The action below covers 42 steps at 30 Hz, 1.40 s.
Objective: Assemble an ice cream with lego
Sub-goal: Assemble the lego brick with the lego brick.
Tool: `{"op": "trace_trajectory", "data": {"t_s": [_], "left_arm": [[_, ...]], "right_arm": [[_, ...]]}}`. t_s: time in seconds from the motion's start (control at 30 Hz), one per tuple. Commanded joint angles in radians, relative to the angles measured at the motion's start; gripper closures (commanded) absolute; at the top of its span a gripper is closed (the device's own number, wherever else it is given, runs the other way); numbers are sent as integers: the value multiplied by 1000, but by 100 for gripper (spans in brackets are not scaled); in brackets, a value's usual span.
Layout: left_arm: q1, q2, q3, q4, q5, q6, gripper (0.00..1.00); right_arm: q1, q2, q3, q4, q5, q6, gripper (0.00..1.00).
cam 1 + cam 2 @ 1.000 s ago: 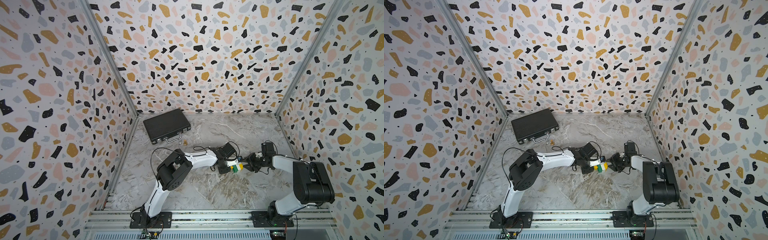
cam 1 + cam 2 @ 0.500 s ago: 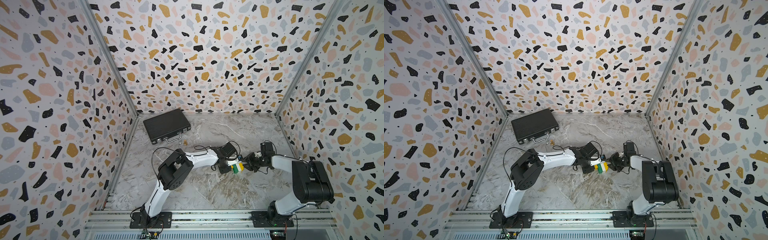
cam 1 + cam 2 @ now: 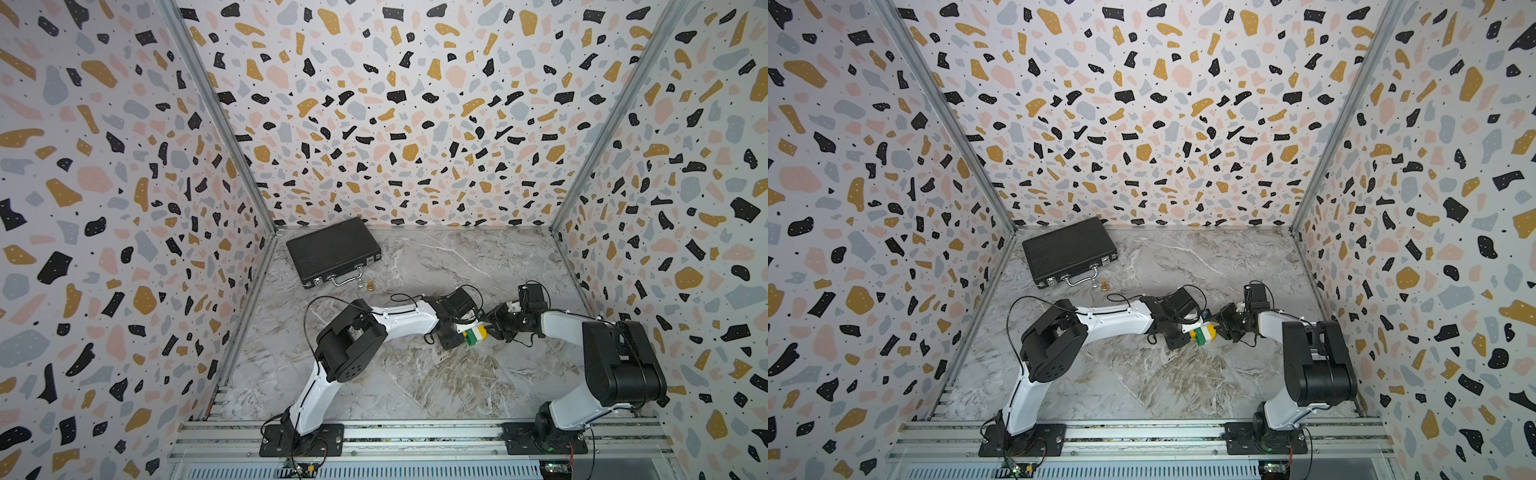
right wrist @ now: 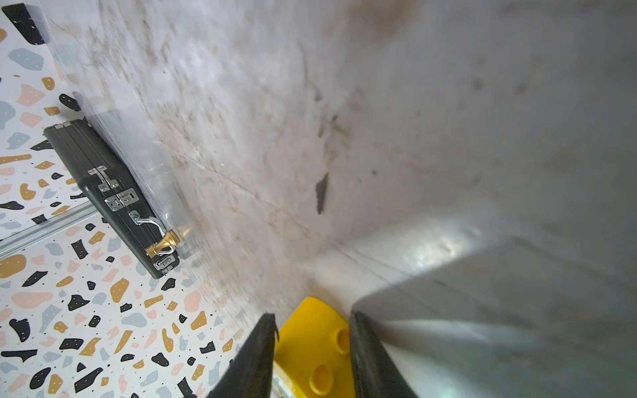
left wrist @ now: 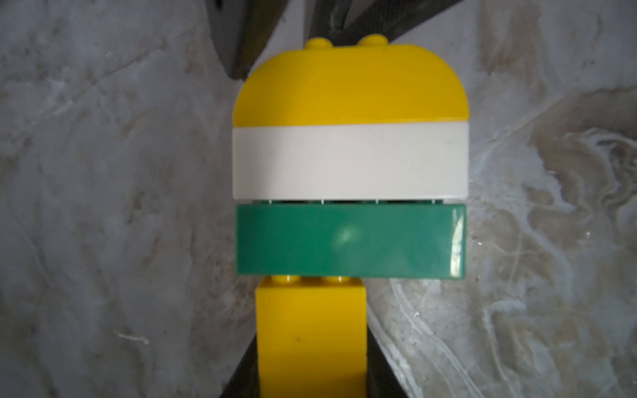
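The ice cream is a stack of joined lego: a small yellow brick, a long green one, a white one and a rounded yellow end with studs. In both top views it hangs just above the marble floor between the two arms. My left gripper is shut on the small yellow brick. From the opposite side my right gripper is part open around the rounded yellow end, one black finger at each side.
A closed black case lies at the back left by the wall. A small gold figurine stands beside its handle. Terrazzo walls close in three sides, and a metal rail runs along the front.
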Motion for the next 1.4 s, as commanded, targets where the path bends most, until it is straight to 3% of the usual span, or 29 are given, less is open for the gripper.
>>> {"op": "trace_trajectory", "data": {"t_s": [0.0,0.3,0.67,0.77,1.37], "left_arm": [[-4,103,-89,-151,-83,-22,98],[0,94,-118,-159,-102,-33,98],[-7,82,-87,-242,146,17,97],[-6,100,-69,-268,92,6,96],[-8,199,80,-267,19,-144,94]], "right_arm": [[26,59,-22,-118,42,-11,60],[25,79,-6,-132,54,-38,60],[26,70,-22,-119,52,-40,60],[25,72,-14,-138,57,-55,60],[27,70,-55,-81,31,-36,60]]}}
